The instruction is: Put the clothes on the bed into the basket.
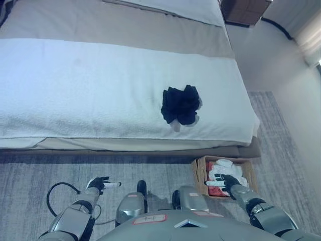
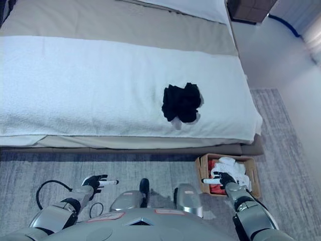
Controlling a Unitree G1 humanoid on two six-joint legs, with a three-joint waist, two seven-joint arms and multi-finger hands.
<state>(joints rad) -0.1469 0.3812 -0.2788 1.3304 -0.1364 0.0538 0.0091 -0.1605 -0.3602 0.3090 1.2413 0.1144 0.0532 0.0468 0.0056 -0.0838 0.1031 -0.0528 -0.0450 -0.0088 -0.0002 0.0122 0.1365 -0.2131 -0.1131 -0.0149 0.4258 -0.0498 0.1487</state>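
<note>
A crumpled black garment (image 1: pixel 181 104) lies on the white blanket of the bed (image 1: pixel 90 85), near its front right edge. A brown basket (image 1: pixel 199 169) stands on the carpet below the bed's right corner and holds white and red clothes (image 1: pixel 226 172). My right hand (image 1: pixel 224 181) hovers over the basket's front, fingers relaxed and empty. My left hand (image 1: pixel 102 184) is low over the carpet at the left, fingers straight and empty. Both hands are well away from the black garment.
A grey carpet (image 1: pixel 150 175) covers the floor in front of the bed. A white pillow (image 1: pixel 180 7) lies at the head of the bed. A dark wooden nightstand (image 1: pixel 246 10) stands at the top right by the wall.
</note>
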